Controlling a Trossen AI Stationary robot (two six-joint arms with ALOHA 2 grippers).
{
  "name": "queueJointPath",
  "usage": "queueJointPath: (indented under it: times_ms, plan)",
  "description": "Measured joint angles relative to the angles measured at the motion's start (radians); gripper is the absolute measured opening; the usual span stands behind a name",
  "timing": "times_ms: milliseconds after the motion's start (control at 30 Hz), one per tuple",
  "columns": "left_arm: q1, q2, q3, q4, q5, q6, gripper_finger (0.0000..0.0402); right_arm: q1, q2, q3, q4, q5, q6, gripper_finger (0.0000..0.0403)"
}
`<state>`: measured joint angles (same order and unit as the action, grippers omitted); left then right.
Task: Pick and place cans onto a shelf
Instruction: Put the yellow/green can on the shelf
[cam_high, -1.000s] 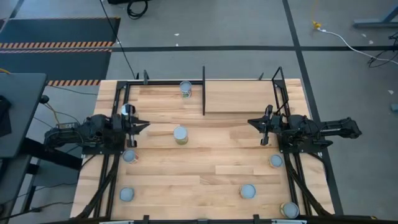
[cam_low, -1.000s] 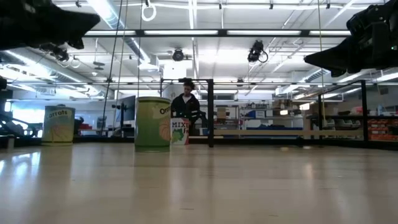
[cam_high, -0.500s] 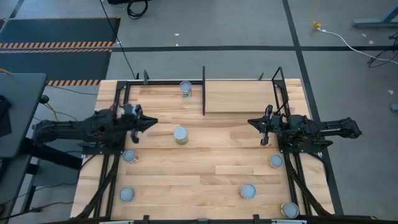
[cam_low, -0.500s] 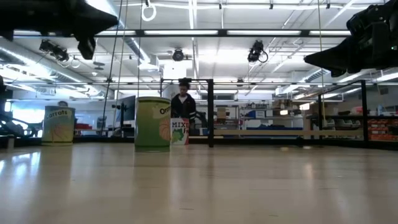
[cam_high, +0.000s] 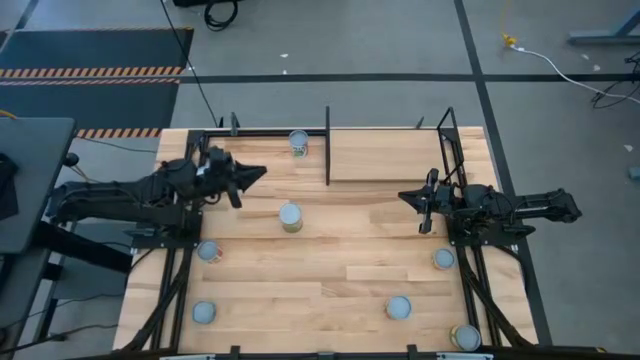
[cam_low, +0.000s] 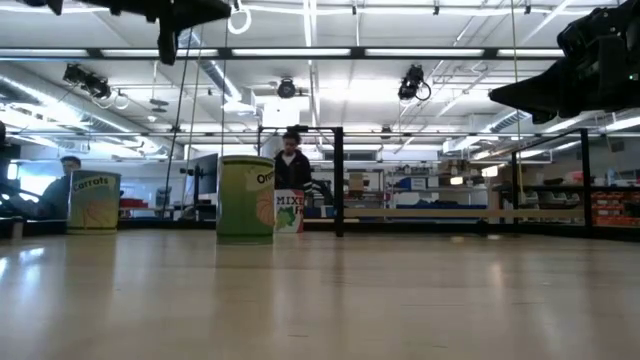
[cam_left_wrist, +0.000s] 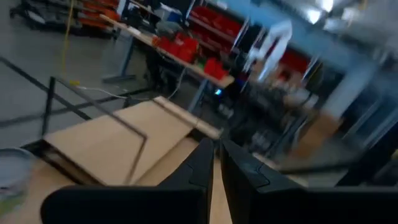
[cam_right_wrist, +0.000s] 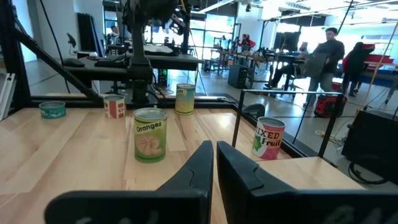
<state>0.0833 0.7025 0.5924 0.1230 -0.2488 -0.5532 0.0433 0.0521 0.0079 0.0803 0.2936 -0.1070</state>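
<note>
Several cans with pale-blue lids stand upright on the plank table: one at the far edge (cam_high: 298, 142), one in the middle (cam_high: 290, 216), others near the left (cam_high: 208, 250) and right (cam_high: 443, 259) sides. The shelf (cam_high: 388, 155) is a light-wood board between black uprights at the far edge. My left gripper (cam_high: 260, 174) is shut and empty, high above the table, left of the far can. My right gripper (cam_high: 403, 197) is shut and empty, near the shelf's front edge. The right wrist view shows the middle can (cam_right_wrist: 149, 135) and the far can (cam_right_wrist: 268, 138).
More cans stand near the front edge (cam_high: 204, 313) (cam_high: 399, 307) (cam_high: 465, 337). A black upright (cam_high: 327, 145) marks the shelf's left end, another (cam_high: 445, 140) its right. People show in the room beyond the table (cam_low: 290, 160).
My left gripper has gone toward the table's right and far edges and has risen, coming closer to the far can. Its fingers stay shut. The cans have kept their places.
</note>
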Motion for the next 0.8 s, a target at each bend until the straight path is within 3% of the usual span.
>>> queueJointPath:
  times_ms: [167,233,333,433,533,633,800]
  plan:
    - [-0.012,-0.019,0.033,0.059,0.14,-0.25,0.0036,0.0,0.0,0.0,0.014,-0.007,0.017,0.0029]
    - [-0.042,-0.025,0.034,0.112,0.168,-0.267,0.0036,0.003,0.0,0.0,0.045,-0.065,0.154,0.0029]
    - [-0.084,-0.024,0.034,0.184,0.16,-0.209,0.0036,0.007,0.001,-0.001,0.107,-0.148,0.39,0.0029]
    - [-0.113,-0.024,0.034,0.225,0.156,-0.161,0.0036,0.002,0.008,-0.001,0.229,-0.114,0.466,0.0029]
    - [-0.138,-0.024,0.034,0.234,0.144,-0.138,0.0036,0.0,0.014,0.0,0.385,-0.072,0.664,0.0029]
    - [-0.15,-0.024,0.034,0.242,0.138,-0.095,0.0036,0.001,0.045,0.005,0.471,-0.025,0.715,0.0029]
    - [-0.154,-0.024,0.034,0.234,0.141,-0.044,0.0036,0.043,0.19,0.138,0.443,-0.023,0.717,0.0018]
